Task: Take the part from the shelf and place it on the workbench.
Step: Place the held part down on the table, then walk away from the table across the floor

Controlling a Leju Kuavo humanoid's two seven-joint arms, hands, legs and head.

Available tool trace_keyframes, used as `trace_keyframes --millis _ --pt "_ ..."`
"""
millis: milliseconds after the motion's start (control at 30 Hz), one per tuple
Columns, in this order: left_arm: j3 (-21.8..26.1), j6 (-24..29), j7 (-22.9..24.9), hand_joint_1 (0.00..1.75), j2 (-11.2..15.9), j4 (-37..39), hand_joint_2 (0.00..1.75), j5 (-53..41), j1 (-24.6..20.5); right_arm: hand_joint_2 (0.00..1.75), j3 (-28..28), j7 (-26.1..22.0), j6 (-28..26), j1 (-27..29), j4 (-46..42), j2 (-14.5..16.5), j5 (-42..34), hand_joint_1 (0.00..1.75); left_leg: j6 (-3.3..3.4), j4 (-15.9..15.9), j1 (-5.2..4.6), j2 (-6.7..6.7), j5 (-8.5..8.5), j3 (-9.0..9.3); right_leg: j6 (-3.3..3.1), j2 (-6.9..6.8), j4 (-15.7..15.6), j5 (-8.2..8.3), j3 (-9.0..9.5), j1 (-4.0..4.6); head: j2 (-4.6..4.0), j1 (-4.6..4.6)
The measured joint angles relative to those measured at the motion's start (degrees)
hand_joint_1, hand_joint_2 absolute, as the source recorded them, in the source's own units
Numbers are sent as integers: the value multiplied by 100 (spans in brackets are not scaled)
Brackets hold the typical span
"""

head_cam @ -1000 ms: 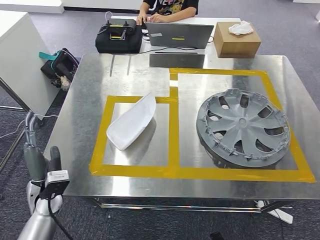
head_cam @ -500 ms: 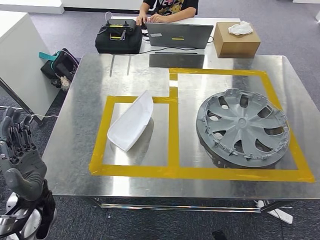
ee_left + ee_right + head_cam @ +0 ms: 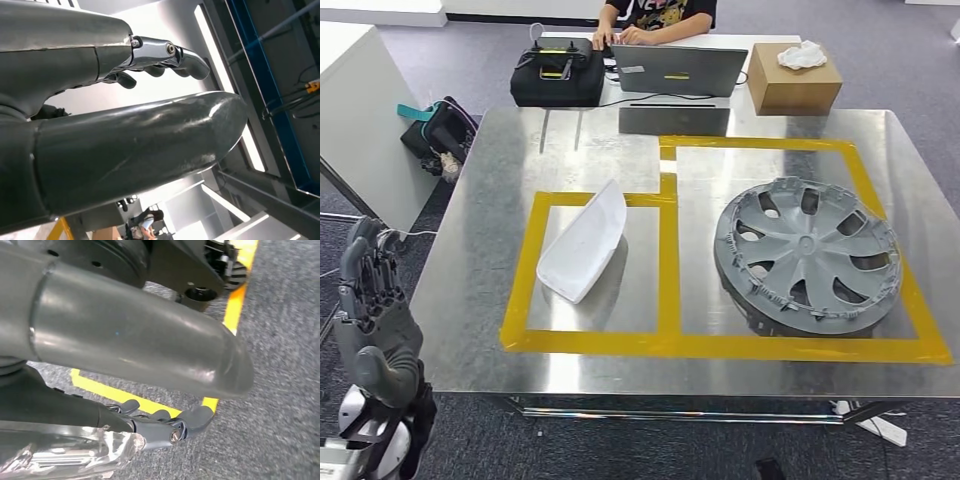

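White moulded part (image 3: 583,248): smooth, shallow, boat-shaped shell, pointed at the far end, broader at the near end, hollow side down. Lies flat on the steel workbench (image 3: 478,230), inside the left rectangle of yellow tape (image 3: 666,345), its far tip touching the tape's far strip. Grey wheel cover (image 3: 807,255) alongside in the right rectangle, well apart from the part.

Left hand (image 3: 374,320): raised off the workbench's near left corner, beyond the edge, fingers (image 3: 367,265) upright and apart, nothing held. Part well apart from this hand, farther in and to the right of it. In the left wrist view, thumb (image 3: 143,145) and fingers (image 3: 166,52) separated, nothing between.

Right hand (image 3: 151,385): over grey carpet (image 3: 279,360), fingers extended, nothing held.
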Motion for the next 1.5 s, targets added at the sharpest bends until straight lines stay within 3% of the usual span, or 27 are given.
trace_keyframes --millis 100,167,267,333,367,400,467,500,533,633,700,767,800,833,867,900,967,1033,1067,1133,1200,1300,1333,1367,1400,1433,1500 --pt "-70 48 0 0 37 7 0 44 -78 0 -130 -33 8 -65 0 -8 -168 0 63 -8 -14 4 21 6 59 5 -16 19 17 -19 0 -1" --pt "-74 40 0 0 44 13 0 104 -108 0 -207 9 1 -91 -1 -10 -209 0 117 -70 17 23 69 21 87 2 100 -99 -42 -17 0 7" --pt "-72 -5 0 0 44 24 0 144 -99 0 -251 185 -61 -68 -2 -15 -149 0 159 -111 52 43 104 9 118 -4 1036 -671 -436 -23 0 28" --pt "-70 -19 0 0 44 39 0 160 -62 0 -278 258 -81 -23 -1 -19 -145 0 145 -110 60 46 123 -19 150 -6 1560 -857 -635 -35 1 27" --pt "-69 -22 0 0 43 46 0 171 -40 0 -293 269 -84 -5 -1 -25 -144 0 126 -107 71 46 138 -34 167 -7 1524 -785 -590 -41 1 27" --pt "-66 -26 0 0 42 52 0 185 -16 0 -305 268 -87 4 -2 -36 -139 0 99 -102 88 46 156 -50 188 -8 1261 -623 -433 -53 0 26" --pt "-51 -51 0 0 35 57 0 206 25 0 -313 239 -96 0 -2 -55 -117 0 23 -72 111 42 191 -89 230 9 468 -304 27 -78 -1 33" --pt "-40 -75 0 0 28 58 0 218 42 0 -314 222 -99 -3 -2 -61 -101 0 -20 -55 112 38 214 -107 215 36 201 -211 172 -84 0 31" --pt "-27 -102 0 0 22 58 0 227 55 0 -315 207 -100 -7 -2 -67 -85 0 -64 -39 107 31 243 -124 185 65 74 -181 223 -84 0 32" --pt "8 -179 0 0 6 58 0 243 101 0 -316 161 -90 -8 -4 -96 -46 0 -171 -35 124 15 310 -161 29 91 99 -131 102 -66 1 20" --pt "36 -214 0 0 -3 58 0 248 126 0 -319 139 -83 -9 -9 -114 -34 0 -216 210 137 24 13 -269 -84 70 99 -42 30 -65 1 5" --pt "67 -230 0 0 -11 60 0 249 134 0 -319 130 -80 -10 -14 -129 -28 0 -238 886 133 34 -547 -488 -155 48 101 65 -76 -52 1 -10" --pt "79 -234 0 0 -14 60 0 249 138 0 -319 129 -78 -8 -15 -134 -25 0 -240 1268 131 34 -765 -586 -170 35 103 120 -150 -40 1 -13" --pt "90 -238 0 0 -14 61 0 248 143 0 -319 132 -73 -5 -15 -137 -19 0 -235 1533 129 34 -866 -622 -176 24 106 172 -224 -27 1 -14" --pt "99 -241 0 0 -14 61 0 247 148 0 -319 137 -69 -4 -15 -139 -10 0 -221 1635 125 34 -858 -572 -177 13 108 225 -297 -13 0 -14" --pt "103 -244 0 0 -14 61 0 246 150 0 -319 142 -65 -5 -15 -140 -1 0 -198 1500 119 35 -750 -410 -173 7 109 274 -362 -3 0 -14" --pt "109 -251 0 0 -15 61 0 245 150 0 -319 154 -58 -10 -15 -141 17 0 -135 762 96 35 -534 176 -140 6 113 365 -462 13 0 -14" --pt "117 -255 0 0 -21 61 0 244 147 0 -319 160 -51 -14 -15 -141 25 0 -85 68 67 33 -522 649 -79 10 117 449 -518 27 0 -9" --pt "121 -257 0 0 -24 61 0 244 150 0 -319 161 -48 -14 -15 -141 26 0 -65 -81 51 33 -550 731 -42 10 108 491 -532 29 1 -9" --pt "132 -269 0 0 -29 61 0 243 160 0 -319 162 -43 -6 -15 -145 28 0 0 -143 43 39 -490 686 35 11 80 564 -557 13 1 -13" --pt "139 -282 0 0 -39 61 0 243 162 0 -319 166 -38 12 -15 -152 30 0 90 -174 55 54 -374 591 93 6 229 353 -660 4 1 -6" --pt "143 -296 0 0 -57 61 0 243 176 0 -319 167 -26 16 -15 -155 33 0 155 -176 49 68 -197 380 137 -1 1210 -426 -933 7 1 13" --pt "144 -299 0 0 -59 61 0 243 186 0 -319 167 -23 13 -15 -155 34 0 156 -172 41 71 -135 302 143 -1 1523 -545 -971 10 1 11" --pt "144 -301 0 0 -59 61 0 243 198 0 -319 167 -22 12 -15 -156 35 0 152 -168 35 74 -76 225 144 -1 1675 -529 -934 15 1 11" --pt "146 -302 0 0 -60 61 0 243 212 0 -319 166 -21 11 -15 -156 37 0 143 -164 32 75 -20 154 138 -1 1619 -403 -800 19 1 11" --pt "149 -302 0 0 -60 61 0 242 224 0 -319 166 -19 8 -15 -156 38 0 129 -161 30 75 36 87 127 -1 1361 -237 -563 21 1 11" --pt "161 -302 0 0 -60 61 0 240 242 0 -319 165 -16 -15 -15 -156 40 0 80 -148 19 74 142 -15 94 4 474 -129 78 28 1 11"
